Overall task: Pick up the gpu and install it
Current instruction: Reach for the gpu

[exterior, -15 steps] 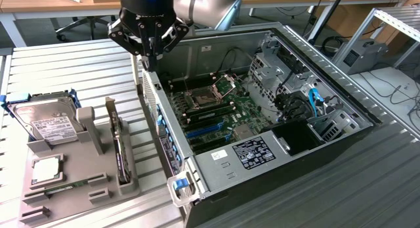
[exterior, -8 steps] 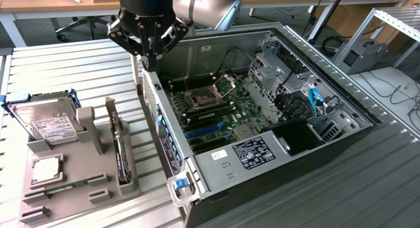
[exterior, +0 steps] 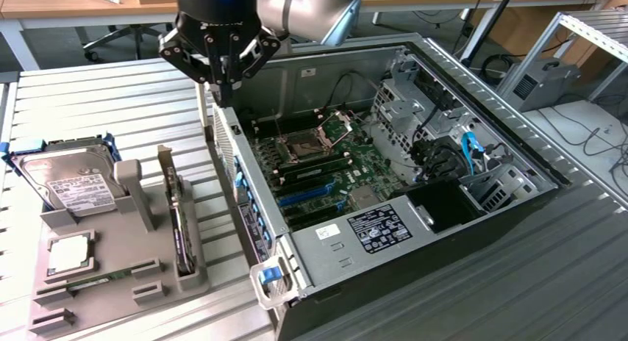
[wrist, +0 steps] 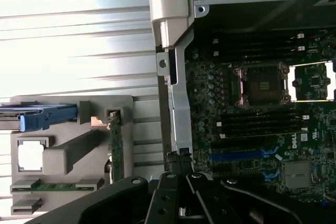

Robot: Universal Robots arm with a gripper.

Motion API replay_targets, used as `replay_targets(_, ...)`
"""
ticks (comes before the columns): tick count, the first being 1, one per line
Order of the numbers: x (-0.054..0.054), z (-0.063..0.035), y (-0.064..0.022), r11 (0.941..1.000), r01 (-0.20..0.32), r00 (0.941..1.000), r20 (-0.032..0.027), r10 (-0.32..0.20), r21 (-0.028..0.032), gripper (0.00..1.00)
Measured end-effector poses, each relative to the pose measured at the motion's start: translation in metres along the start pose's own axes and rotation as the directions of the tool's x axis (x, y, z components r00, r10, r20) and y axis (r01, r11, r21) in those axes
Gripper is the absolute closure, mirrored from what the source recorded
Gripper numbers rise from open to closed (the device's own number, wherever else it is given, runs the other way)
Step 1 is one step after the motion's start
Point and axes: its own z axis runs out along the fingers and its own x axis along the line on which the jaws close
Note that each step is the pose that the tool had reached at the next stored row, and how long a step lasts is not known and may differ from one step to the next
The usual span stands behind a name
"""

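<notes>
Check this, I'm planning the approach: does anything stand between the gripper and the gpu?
Nothing visible does. The shut gripper hangs over the case's rear wall; the gpu stands on edge in the grey holder beside that wall, on the exterior view's left, its upper edge uncovered.

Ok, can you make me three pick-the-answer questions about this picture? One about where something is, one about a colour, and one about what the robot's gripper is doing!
1. Where is the gpu?
A: standing in the grey holder beside the computer case
B: inside the case
C: on the floor

2. What colour is the frame round the hard drive?
A: red
B: blue
C: yellow

3. How is the gripper?
A: open
B: shut on the gpu
C: shut, holding nothing

Answers:
1 A, the card stands on edge in the holder.
2 B, blue plastic shows at the drive's sides.
3 C, its fingertips meet near the case's edge with nothing between them.
</notes>
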Motion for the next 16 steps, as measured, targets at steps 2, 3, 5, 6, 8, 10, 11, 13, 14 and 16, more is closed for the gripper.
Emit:
replay_targets(2,0.0007,0.0000,0.0000,1.0000,0.000,1.0000,0.0000,0.000,-0.0001,0.89)
replay_targets(3,0.0010,0.0000,0.0000,1.0000,0.000,1.0000,0.0001,0.000,0.0000,0.89)
replay_targets(5,0.0016,0.0000,-0.0001,1.0000,0.000,1.0000,0.0001,0.000,0.0000,0.89)
replay_targets(6,0.0020,0.0000,-0.0001,1.0000,0.000,1.0000,0.0001,0.000,-0.0001,0.89)
replay_targets(8,0.0037,-0.0001,-0.0003,1.0000,0.000,1.0000,0.0000,0.000,-0.0001,0.89)
replay_targets(10,0.0049,-0.0001,-0.0003,1.0000,0.000,1.0000,0.0001,0.000,-0.0001,0.89)
replay_targets(11,0.0053,-0.0001,-0.0004,1.0000,0.000,1.0000,0.0000,0.000,0.0000,0.89)
replay_targets(13,0.0057,-0.0001,-0.0004,1.0000,0.000,1.0000,0.0000,0.000,0.0000,0.89)
replay_targets(14,0.0061,-0.0001,-0.0004,1.0000,0.000,1.0000,0.0001,0.000,-0.0001,0.89)
replay_targets(16,0.0066,-0.0001,-0.0005,1.0000,0.000,1.0000,0.0001,0.000,-0.0001,0.89)
